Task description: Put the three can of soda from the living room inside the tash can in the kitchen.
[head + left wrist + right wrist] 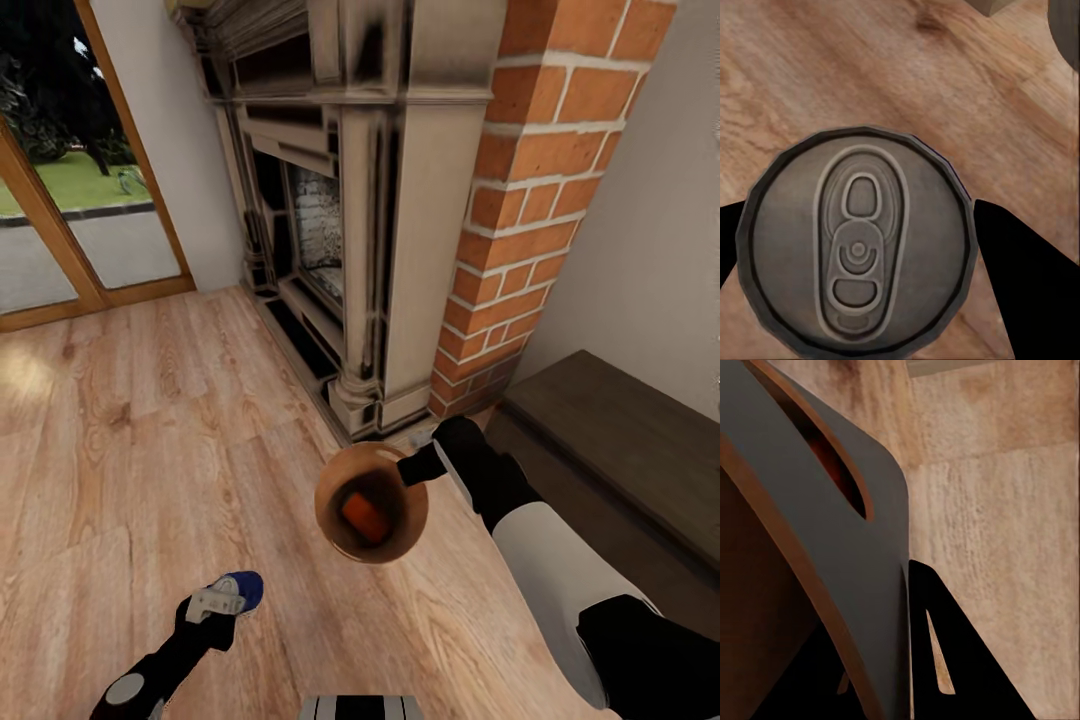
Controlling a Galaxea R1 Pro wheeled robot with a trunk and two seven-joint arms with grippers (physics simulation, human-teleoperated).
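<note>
Right, you're in the living room by the fireplace (pixel 350 200), and both arms are loaded. Your left gripper (pixel 218 604) is closed around the blue soda can (pixel 240 590); the wrist view shows its silvery top (pixel 859 240) sitting snug between the dark fingers (pixel 1020 262). Your right gripper (pixel 425 465) is pinched on the rim of the trash can (pixel 335 480), held above the wood floor (pixel 150 420), with the orange can (pixel 362 517) already lying inside. By my read, it's can number two's turn: swing that left arm over the brown opening, get centred, then release
</note>
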